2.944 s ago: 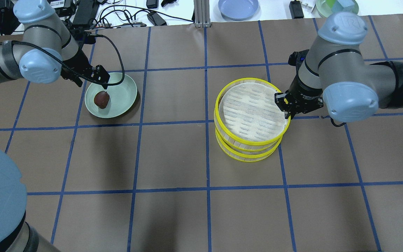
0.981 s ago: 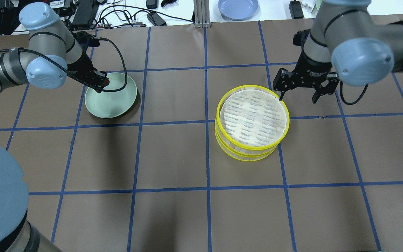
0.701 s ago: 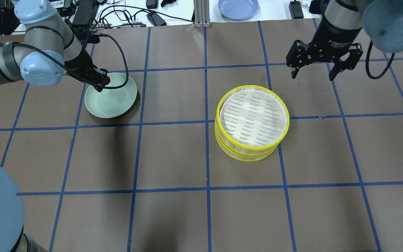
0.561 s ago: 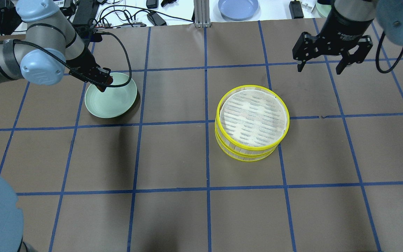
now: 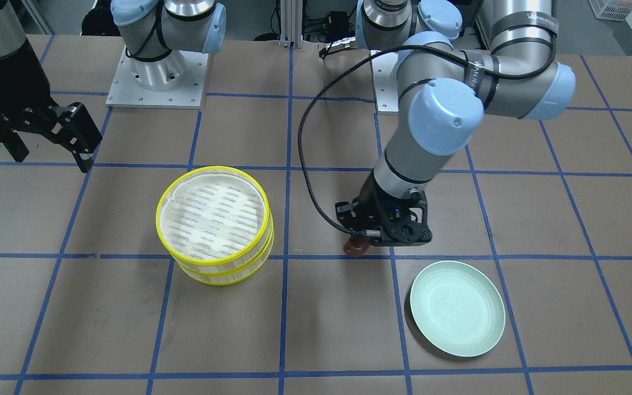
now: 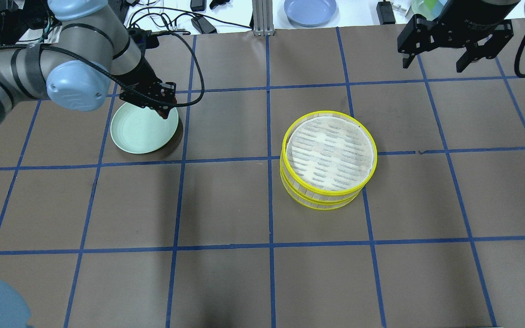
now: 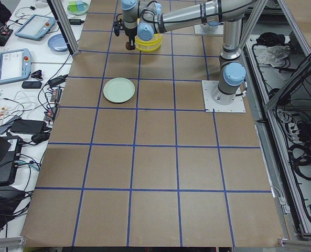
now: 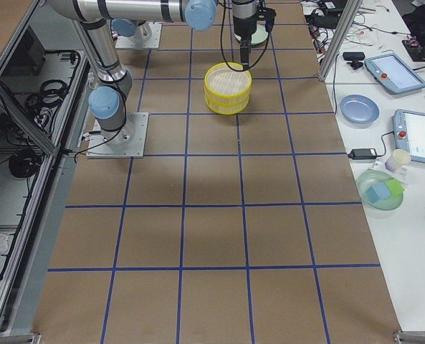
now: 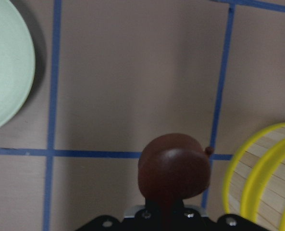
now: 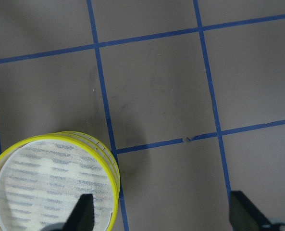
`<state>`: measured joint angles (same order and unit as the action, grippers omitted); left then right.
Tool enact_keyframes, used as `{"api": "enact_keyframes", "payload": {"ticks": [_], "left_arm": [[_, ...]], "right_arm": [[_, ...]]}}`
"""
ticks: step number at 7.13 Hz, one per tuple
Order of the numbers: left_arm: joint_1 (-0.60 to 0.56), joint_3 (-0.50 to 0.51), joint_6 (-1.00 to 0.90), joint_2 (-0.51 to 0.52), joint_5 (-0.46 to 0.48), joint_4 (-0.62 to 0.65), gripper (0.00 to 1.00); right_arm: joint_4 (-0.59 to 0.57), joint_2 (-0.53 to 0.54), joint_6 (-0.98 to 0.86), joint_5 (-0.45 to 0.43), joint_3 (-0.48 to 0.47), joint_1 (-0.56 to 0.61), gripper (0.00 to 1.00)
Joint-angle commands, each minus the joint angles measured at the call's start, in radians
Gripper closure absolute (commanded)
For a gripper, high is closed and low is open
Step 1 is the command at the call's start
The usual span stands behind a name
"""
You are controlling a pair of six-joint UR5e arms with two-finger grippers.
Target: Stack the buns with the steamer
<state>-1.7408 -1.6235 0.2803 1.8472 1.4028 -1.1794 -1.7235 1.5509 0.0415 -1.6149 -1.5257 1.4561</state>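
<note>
While the left jaws clamp the dark reddish-brown bun [image 5: 355, 248] from above, bun protruding below their tips, over the bench [image 5: 321, 329] near the yellow-rimmed steamer stack [image 5: 214, 225], right jaws spread wide, empty, well apart from that stack.

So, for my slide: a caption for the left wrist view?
Left gripper holds the brown bun between green plate and yellow steamer.

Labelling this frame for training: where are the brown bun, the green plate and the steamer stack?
brown bun [image 9: 175, 166], left wrist view, glossy top.
green plate [image 5: 457, 307], front-facing view, bare centre.
steamer stack [image 5: 213, 214], front-facing view, top liner.
</note>
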Motion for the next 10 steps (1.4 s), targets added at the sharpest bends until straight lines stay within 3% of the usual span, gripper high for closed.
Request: {"api": "enact_keyframes", "payload": {"ticks": [1, 6, 7, 8, 10], "left_arm": [[-0.147, -0.002, 0.200, -0.008, -0.080, 0.018, 1.00], [-0.212, -0.019, 0.275, 0.035, -0.175, 0.032, 1.00], [-0.212, -0.021, 0.275, 0.050, -0.176, 0.040, 0.86], [-0.212, -0.021, 0.277, 0.066, -0.176, 0.040, 0.57], [-0.212, -0.021, 0.280, 0.078, -0.176, 0.040, 0.20]], "right_arm": [[-0.002, 0.000, 0.001, -0.008, -0.001, 0.001, 0.00], [-0.011, 0.003, 0.014, 0.062, -0.010, 0.017, 0.00], [-0.011, 0.001, 0.014, 0.075, -0.010, 0.017, 0.00], [-0.013, 0.001, 0.014, 0.076, -0.010, 0.017, 0.00], [-0.013, 0.000, 0.014, 0.076, -0.010, 0.017, 0.00]]}}
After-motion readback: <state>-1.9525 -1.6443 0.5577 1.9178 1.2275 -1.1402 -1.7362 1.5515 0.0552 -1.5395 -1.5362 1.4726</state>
